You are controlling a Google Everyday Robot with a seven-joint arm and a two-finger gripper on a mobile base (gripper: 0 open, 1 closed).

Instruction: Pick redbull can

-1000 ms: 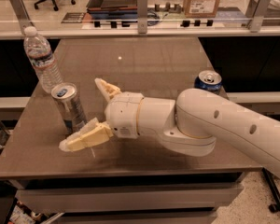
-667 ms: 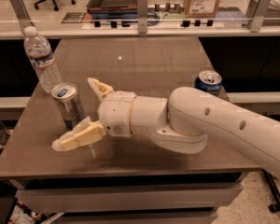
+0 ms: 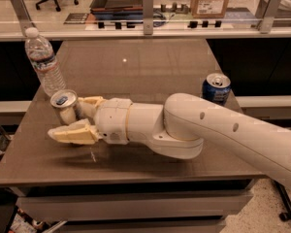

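Observation:
The redbull can (image 3: 63, 106), slim and silver with a blue tab on top, stands near the table's left edge. My gripper (image 3: 72, 118) reaches in from the right and has the can between its two cream fingers. One finger (image 3: 72, 132) lies in front of the can and hides its base. The other finger (image 3: 88, 104) is behind it on the right. Both fingers are still closing around the can, which rests upright on the table.
A clear water bottle (image 3: 42, 62) stands just behind the can at the left edge. A wider dark blue can (image 3: 216, 88) stands at the right edge behind my arm. The brown table (image 3: 136, 67) ends close to the can's left. A counter with boxes runs behind.
My gripper has moved left, so the can now sits between its fingers. The fingers have drawn much closer together around it. The can has shifted slightly left.

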